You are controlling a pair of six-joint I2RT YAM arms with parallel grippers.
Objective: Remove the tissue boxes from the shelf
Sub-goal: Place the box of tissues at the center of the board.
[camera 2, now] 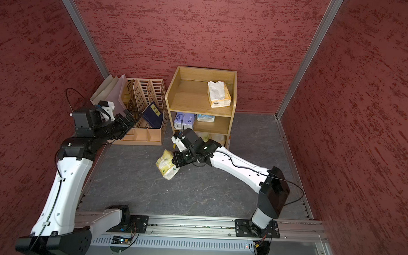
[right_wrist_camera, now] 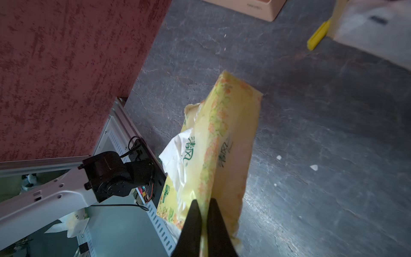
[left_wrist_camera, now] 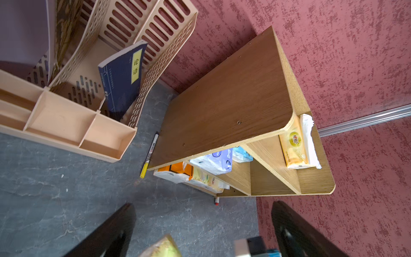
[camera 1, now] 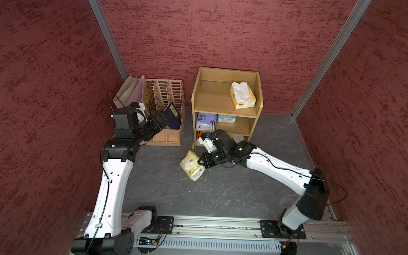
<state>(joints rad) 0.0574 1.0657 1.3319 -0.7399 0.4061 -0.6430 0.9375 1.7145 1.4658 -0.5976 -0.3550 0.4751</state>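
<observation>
Grey stone-look floor: pale yellow soft tissue pack pinched at edge by right gripper, long axis extended ahead; left gripper spread wide, empty.

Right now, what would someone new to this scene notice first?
The right arm's fingers are pinched on the wrapper of a pale yellow tissue pack, out in front of the wooden shelf. An opened tan pack with white tissue sticking out sits alone on the shelf's top, with more packs on the tiers below.
</observation>
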